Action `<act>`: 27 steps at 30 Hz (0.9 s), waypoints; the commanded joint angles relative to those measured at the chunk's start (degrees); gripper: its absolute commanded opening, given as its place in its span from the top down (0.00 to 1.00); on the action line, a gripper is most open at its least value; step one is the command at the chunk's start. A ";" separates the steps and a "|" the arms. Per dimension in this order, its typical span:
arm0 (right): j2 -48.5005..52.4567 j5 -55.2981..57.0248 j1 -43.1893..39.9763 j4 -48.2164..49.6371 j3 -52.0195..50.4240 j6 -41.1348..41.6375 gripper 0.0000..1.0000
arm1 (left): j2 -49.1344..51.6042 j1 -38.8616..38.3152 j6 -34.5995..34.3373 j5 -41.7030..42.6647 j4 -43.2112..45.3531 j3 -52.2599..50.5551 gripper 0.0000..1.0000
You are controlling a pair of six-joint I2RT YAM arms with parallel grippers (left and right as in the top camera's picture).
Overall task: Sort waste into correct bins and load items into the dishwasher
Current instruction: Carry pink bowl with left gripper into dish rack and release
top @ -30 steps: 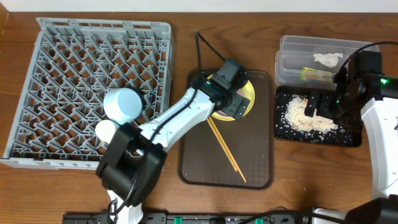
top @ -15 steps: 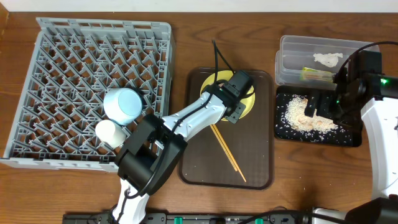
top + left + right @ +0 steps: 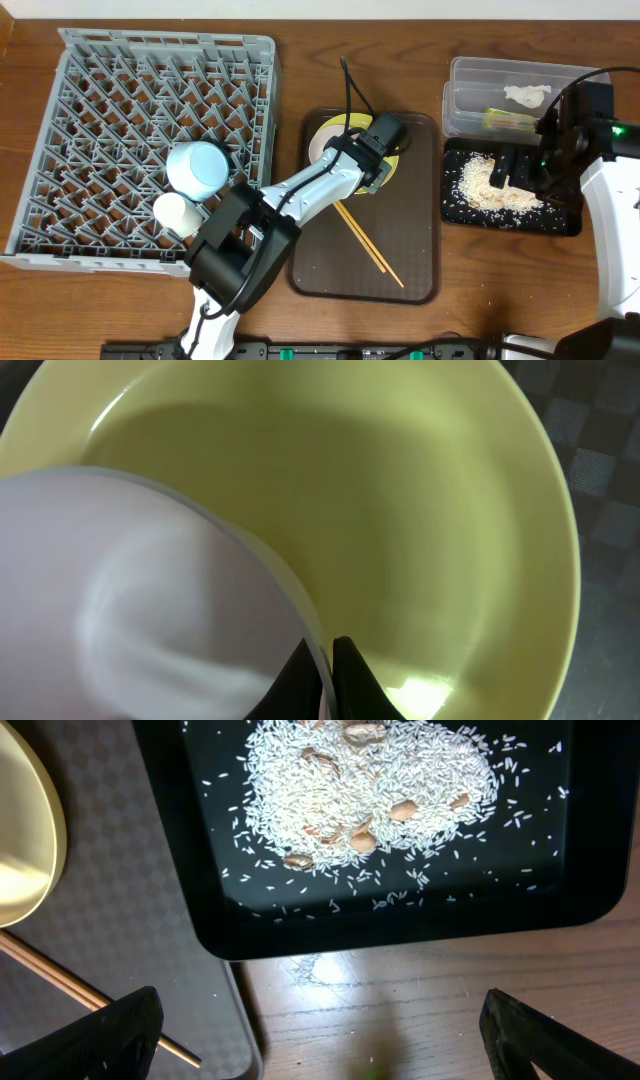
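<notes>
Left wrist, left gripper (image 3: 325, 678): clamped on the thin rim of the white bowl (image 3: 150, 610) at the bottom centre of the frame.
Left wrist, white bowl: seen at lower left, lying on the yellow plate (image 3: 420, 510).
Left wrist, risk: so narrow a pinch may be lost on lifting, and the bowl could be dropped back onto the plate or tipped.
Right wrist, right gripper (image 3: 325, 1042): spread wide and empty, held over the near edge of the black tray (image 3: 400, 925).
Right wrist, risk: the rice scraps (image 3: 370, 780) could be scattered if the tray is knocked.
Overhead, risk: the chopsticks (image 3: 368, 240) on the brown serving tray (image 3: 410, 270) could be swept aside as the bowl is carried left to the dish rack (image 3: 100, 100).
</notes>
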 commanded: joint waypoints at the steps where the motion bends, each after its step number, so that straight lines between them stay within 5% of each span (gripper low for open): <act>1: -1.05 0.37 -0.26 -0.17 1.01 0.24 0.01 | -4.28 0.15 -0.04 -0.98 0.00 1.18 0.92; 11: -1.05 0.37 -0.26 -0.26 1.01 0.24 0.02 | -19.21 7.21 -0.09 3.32 -0.42 1.18 0.92; 27: -1.05 0.37 -0.26 -0.31 1.01 0.24 0.02 | -22.62 43.91 -3.54 65.31 -0.52 1.05 0.92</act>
